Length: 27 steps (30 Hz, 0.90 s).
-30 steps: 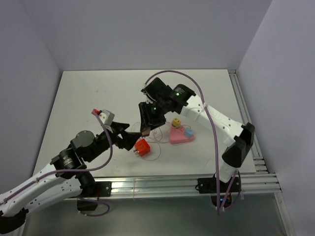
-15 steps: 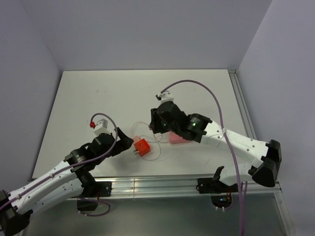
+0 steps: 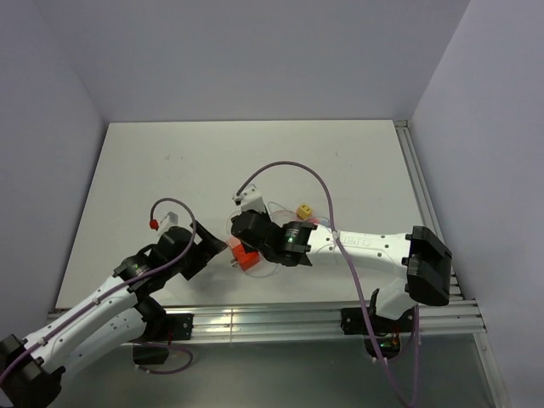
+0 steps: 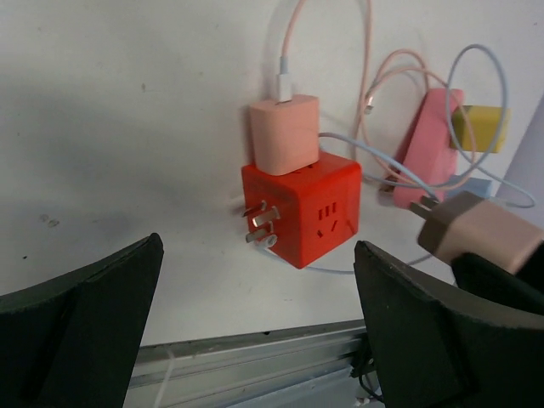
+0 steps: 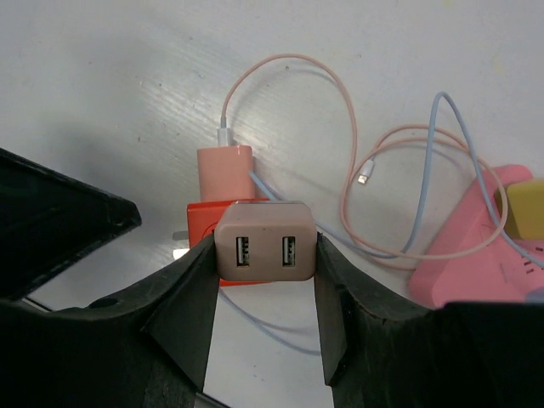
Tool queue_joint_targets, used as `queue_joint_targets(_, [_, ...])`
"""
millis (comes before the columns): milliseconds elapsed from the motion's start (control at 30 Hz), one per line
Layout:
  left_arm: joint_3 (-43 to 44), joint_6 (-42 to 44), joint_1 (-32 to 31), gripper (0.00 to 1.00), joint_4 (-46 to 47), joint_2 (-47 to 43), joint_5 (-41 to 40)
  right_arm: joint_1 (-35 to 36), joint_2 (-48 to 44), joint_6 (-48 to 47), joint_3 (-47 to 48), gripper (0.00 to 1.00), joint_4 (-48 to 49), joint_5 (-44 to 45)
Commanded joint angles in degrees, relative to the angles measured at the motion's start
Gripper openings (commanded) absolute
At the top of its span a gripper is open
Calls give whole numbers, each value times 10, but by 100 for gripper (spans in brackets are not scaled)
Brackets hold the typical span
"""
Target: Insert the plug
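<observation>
- I'm looking at the left arm [image 3: 98,302]: white shell links are showing between black joint housings.
- I'm seeing the right arm [image 3: 370,245] wearing the same white shells, with a chunky black joint block [image 3: 427,268].
- A small green light [image 3: 290,240] is glowing on its black wrist section.
- A purple cable [image 3: 289,165] is arcing off the right arm; a second purple cable [image 3: 174,206] is trailing along the left, ending at a red tip [image 3: 153,224].
- The left fingers [image 4: 81,327] are reading as broad matte-black wedges.
- The right fingers [image 5: 189,310] are showing the same black, angular faces.
</observation>
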Motion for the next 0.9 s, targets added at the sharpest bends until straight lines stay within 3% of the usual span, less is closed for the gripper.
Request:
queue_joint_targets(0, [7,-13,8,100,-2,22,32,17,-15,-18,-8,0,53,33])
queue_joint_targets(233, [-7,-63,14,100,-18,95,35,56,-50,-43,-71,0,144,61])
queue_joint_targets(367, [-21,-79,14,99,-12,92,35,72,-68,-58,-90,0,175,107])
queue_joint_targets(867, [-53,-141,15,100,-16,41,36,73,-36,-77,-106,0,217,38])
